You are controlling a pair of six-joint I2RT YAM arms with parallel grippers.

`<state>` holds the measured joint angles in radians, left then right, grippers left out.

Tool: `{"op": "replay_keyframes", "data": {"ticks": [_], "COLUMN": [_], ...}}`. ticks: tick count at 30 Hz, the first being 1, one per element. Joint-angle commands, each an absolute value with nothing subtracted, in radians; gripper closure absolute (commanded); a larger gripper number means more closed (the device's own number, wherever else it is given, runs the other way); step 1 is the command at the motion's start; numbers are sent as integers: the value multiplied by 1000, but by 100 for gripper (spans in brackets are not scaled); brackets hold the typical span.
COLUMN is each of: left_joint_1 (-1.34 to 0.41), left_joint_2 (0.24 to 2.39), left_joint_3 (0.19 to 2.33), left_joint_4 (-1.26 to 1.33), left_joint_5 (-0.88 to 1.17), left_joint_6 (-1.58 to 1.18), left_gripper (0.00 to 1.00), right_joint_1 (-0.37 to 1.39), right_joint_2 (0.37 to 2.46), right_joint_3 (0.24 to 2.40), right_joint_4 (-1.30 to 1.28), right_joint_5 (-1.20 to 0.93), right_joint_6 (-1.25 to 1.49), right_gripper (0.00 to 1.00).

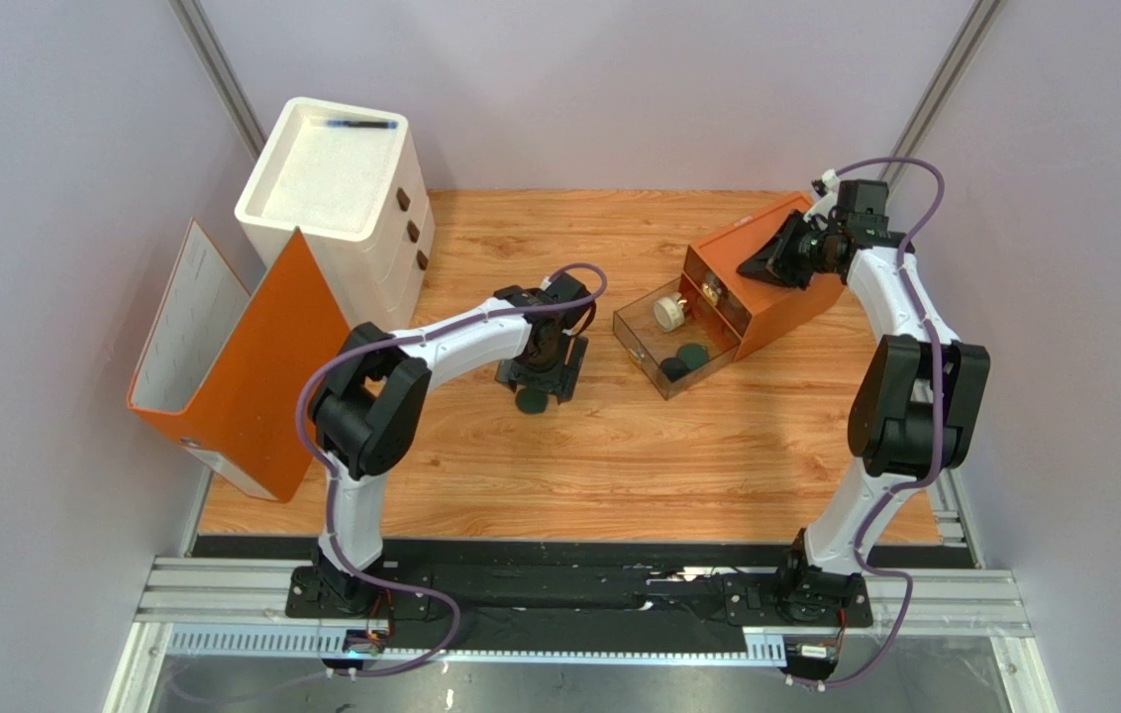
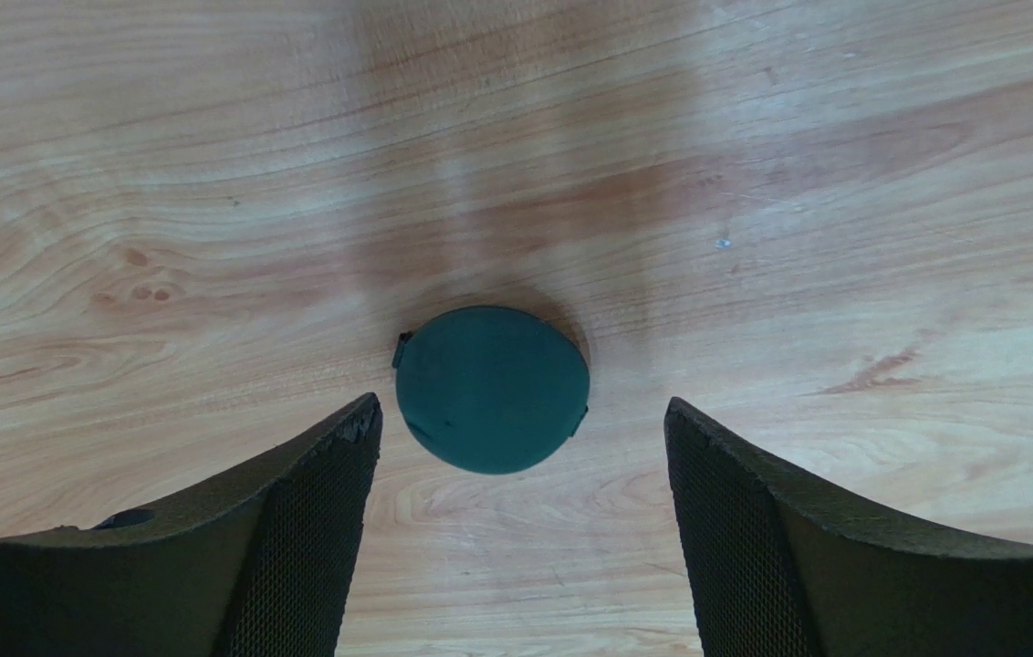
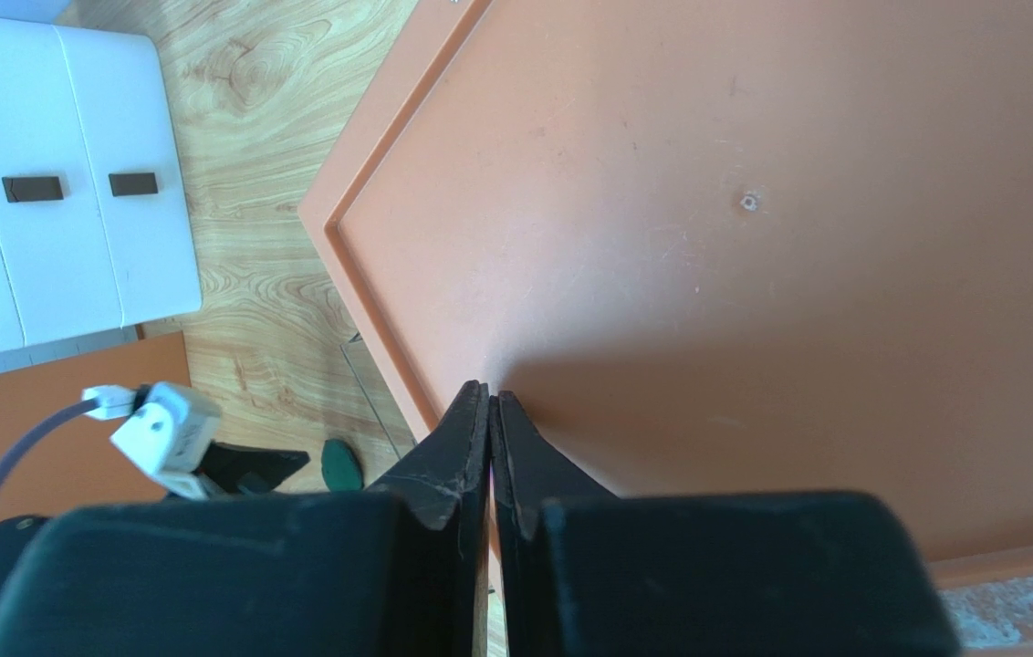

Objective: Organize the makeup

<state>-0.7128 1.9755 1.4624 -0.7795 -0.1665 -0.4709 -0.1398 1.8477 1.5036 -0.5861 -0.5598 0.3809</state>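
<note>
A flat dark-green disc (image 1: 530, 401) lies on the wooden table. In the left wrist view the disc (image 2: 491, 390) sits just ahead of and between my open left gripper's (image 2: 522, 405) fingertips, untouched. My left gripper (image 1: 544, 372) hovers over it. My right gripper (image 1: 763, 265) is shut and empty, its tips (image 3: 492, 390) on the top of the orange drawer box (image 3: 755, 205) near its edge. The box's clear drawer (image 1: 641, 339) is pulled out and holds a cream jar (image 1: 666, 312) and a second dark-green disc (image 1: 689, 357). The tubes are out of view.
A white three-drawer unit (image 1: 336, 193) stands at the back left with a pen (image 1: 351, 124) on top. An orange and white binder (image 1: 239, 357) stands open at the left edge. The orange drawer box (image 1: 775, 290) sits at the back right.
</note>
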Motion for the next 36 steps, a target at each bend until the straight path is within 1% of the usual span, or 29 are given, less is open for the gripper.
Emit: {"op": "replay_keyframes", "data": {"ticks": [1,2,4,5,6,7,8,9,13,16,22,23,28,30,31,32,33,35,36], "left_joint_1": [-710,-710,-710,-710,-706,-706,-706,-706,-706,-707,-721,-727,-752,-762,-767,-770,-775,-778,-778], "left_joint_2": [2017,2025,2037,2042,2049,2054,2059,2069,2062,2023,1990,1994,2091,2144,2161,2178,2201,2227,2233], "left_joint_3": [1463,1462,1451,1450,1451,1454,1460,1474,1509,1554,1735,1794,1975,2058,2084,2127,2143,2175,2180], "left_joint_4": [-793,-792,-773,-767,-761,-762,-768,-778,-784,-769,-726,-723,-722,-739,-745,-752,-758,-753,-750], "left_joint_5": [-161,-161,-164,-160,-153,-147,-143,-140,-117,-56,18,28,67,72,69,64,61,67,69], "left_joint_6": [-497,-492,-491,-483,-482,-476,-476,-476,-471,-466,-465,-466,-469,-472,-474,-476,-479,-502,-506], "left_gripper": [21,22,30,39,66,83,95,100,100,100,100,100,100,96,92,86,85,77,76], "right_joint_1": [-126,-126,-126,-126,-126,-126,-126,-126,-126,-126,-126,-126,-126,-126,-126,-126,-126,-126,-126], "right_joint_2": [1967,1967,1970,1970,1970,1968,1968,1968,1968,1968,1974,1974,1976,1974,1974,1974,1971,1973,1973], "right_joint_3": [1401,1401,1402,1402,1402,1404,1404,1404,1404,1404,1405,1405,1404,1404,1404,1404,1404,1404,1404], "right_joint_4": [-833,-834,-834,-836,-836,-838,-838,-836,-838,-838,-839,-839,-839,-838,-839,-839,-839,-839,-839], "right_joint_5": [-380,-380,-380,-379,-379,-379,-376,-377,-376,-376,-376,-376,-374,-376,-374,-373,-374,-371,-373], "right_joint_6": [318,314,314,316,314,314,314,313,313,313,313,311,313,313,313,313,313,311,311], "right_gripper": [94,94,94,94,94,94,94,94,94,94,94,94,94,94,94,94,94,94,94]}}
